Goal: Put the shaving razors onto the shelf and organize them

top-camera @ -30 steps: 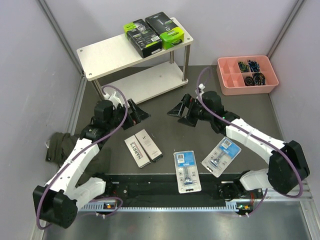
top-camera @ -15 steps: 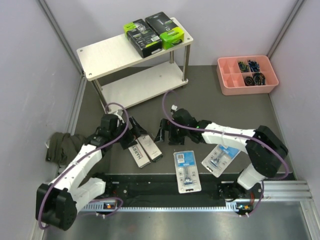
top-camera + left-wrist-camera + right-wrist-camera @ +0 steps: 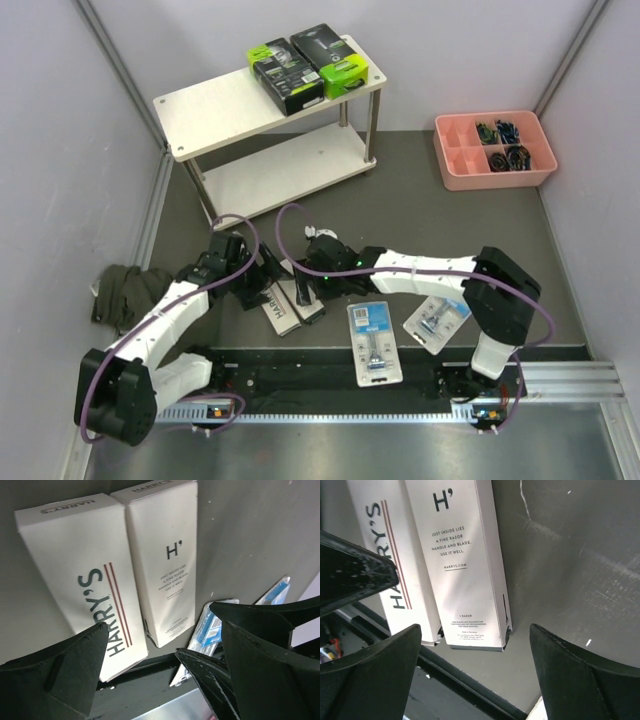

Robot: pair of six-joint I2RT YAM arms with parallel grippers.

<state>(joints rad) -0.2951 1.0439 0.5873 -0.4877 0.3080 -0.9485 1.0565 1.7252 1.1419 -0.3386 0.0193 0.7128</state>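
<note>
Far left, back: two-tier shelf of pale wood boards on round metal posts (image 3: 215, 112). Two black and lime-green razor packs (image 3: 283, 76) lie side by side at the right end of its top board. The rest of that board and the lower board are bare.

Left of centre, on the dark table: left gripper (image 3: 264, 285) hangs low, fingers spread wide, holding nothing. Under it lie the far ends of two slim white cardboard boxes.

- White "HARRY'S" box (image 3: 80, 575), flat, on the left.
- White "H'" box (image 3: 460, 565), flat, long edge against its neighbour.

Right gripper (image 3: 476, 630) hangs over the "H'" box, fingers apart on either side of it, nothing pinched. A finger of the left gripper juts into its wrist view, so the two are crowded.

Further right: two clear blister packs with blue cards (image 3: 372, 340), flat near the front rail, untouched.

Step, as I judge it: the approach to pick up the white boxes. Two packs of six are shelved.

Next move needs one finger on the outer edge and one in the seam between the boxes. Alternatively, nudge one box clear first. One arm should probably give way.
</note>
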